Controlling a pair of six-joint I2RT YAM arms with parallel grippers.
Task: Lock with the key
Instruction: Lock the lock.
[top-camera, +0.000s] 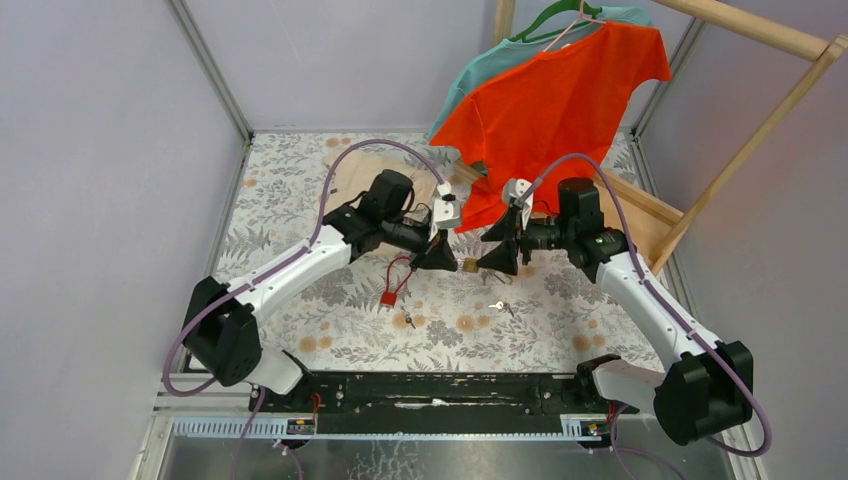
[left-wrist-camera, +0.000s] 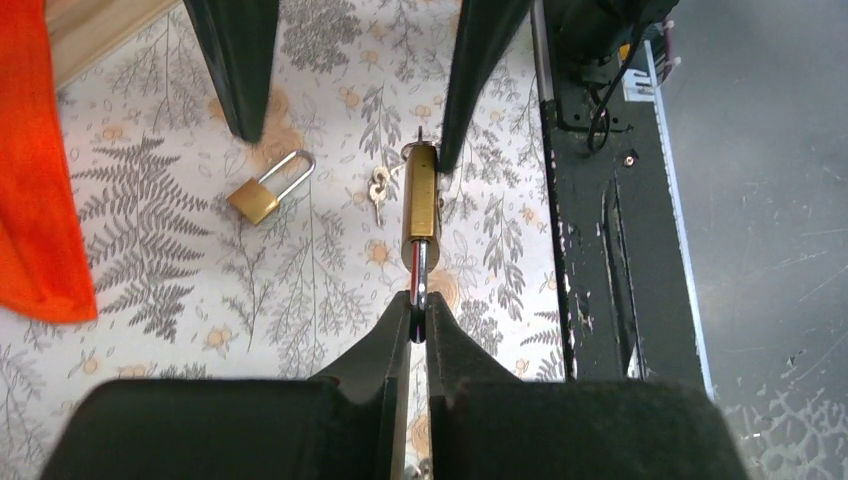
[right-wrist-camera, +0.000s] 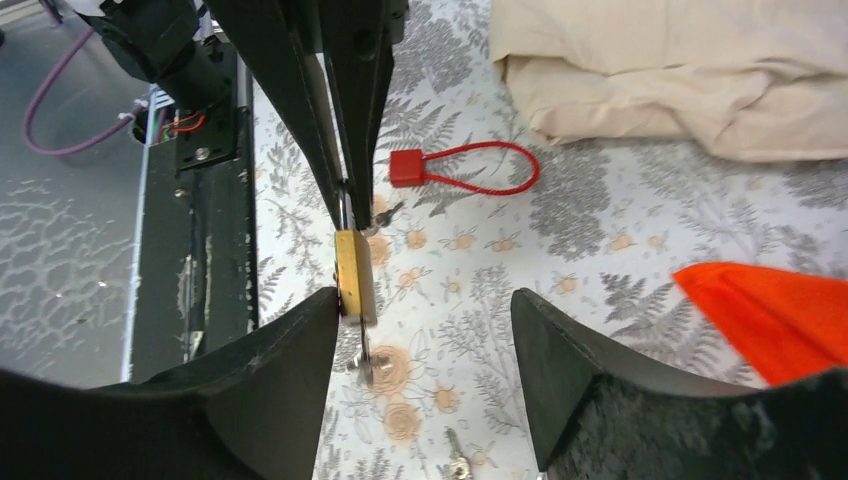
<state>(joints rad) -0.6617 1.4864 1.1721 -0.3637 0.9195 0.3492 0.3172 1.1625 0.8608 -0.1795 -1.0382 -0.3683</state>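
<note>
My left gripper is shut on the steel shackle of a brass padlock and holds it above the table. In the left wrist view the padlock points away from my shut fingertips. My right gripper faces it and is open. In the right wrist view the padlock sits against the left finger, and the right finger stands well apart. A small key sticks out of the padlock's end, between the open jaws.
A second brass padlock and loose keys lie on the floral tablecloth. A red cable lock lies nearby, also in the top view. Beige cloth, an orange shirt on a wooden rack, and the black base rail are around.
</note>
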